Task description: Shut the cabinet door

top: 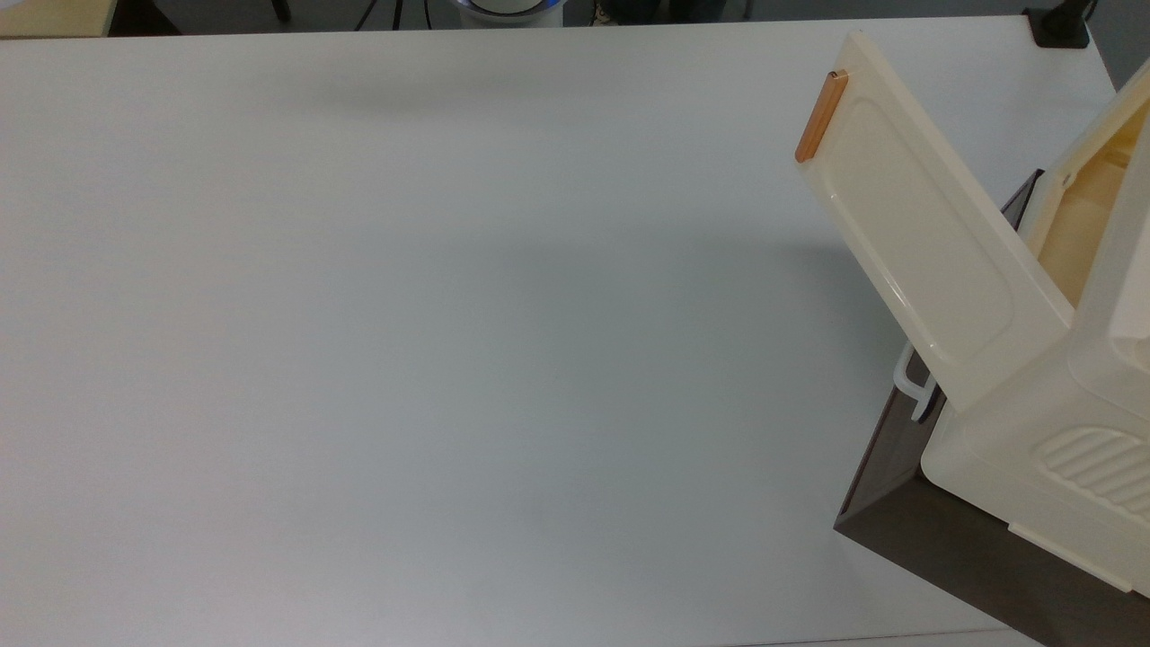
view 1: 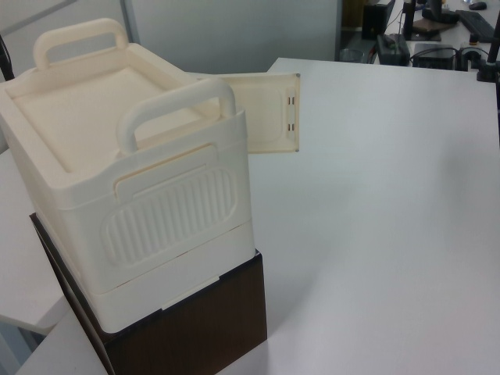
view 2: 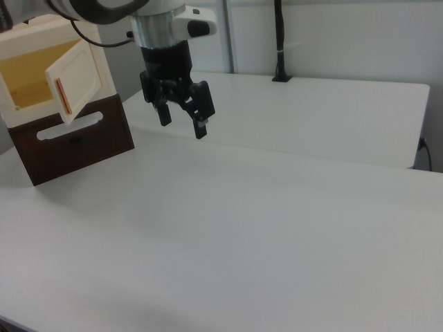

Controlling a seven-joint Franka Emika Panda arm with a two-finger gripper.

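Note:
The cabinet door (top: 916,234) is a cream-white panel with a slim orange-brown bar handle (top: 821,117) and stands swung wide open from the cream cabinet (top: 1069,404) at the top view's right. In the left view the door (view 1: 266,113) sticks out behind the cabinet (view 1: 133,180). The right view has the door (view 2: 75,79) ajar, exposing the yellowish inside (view 2: 28,79). My gripper (view 2: 183,119) hangs open above the table, to the door's right in the right view, holding nothing and apart from it.
The cabinet sits on a dark brown drawer unit (view 2: 73,145) with a white loop handle (top: 912,382). The white table (top: 449,341) spreads wide across the top view's left. A black post (view 2: 279,41) stands at the far table edge.

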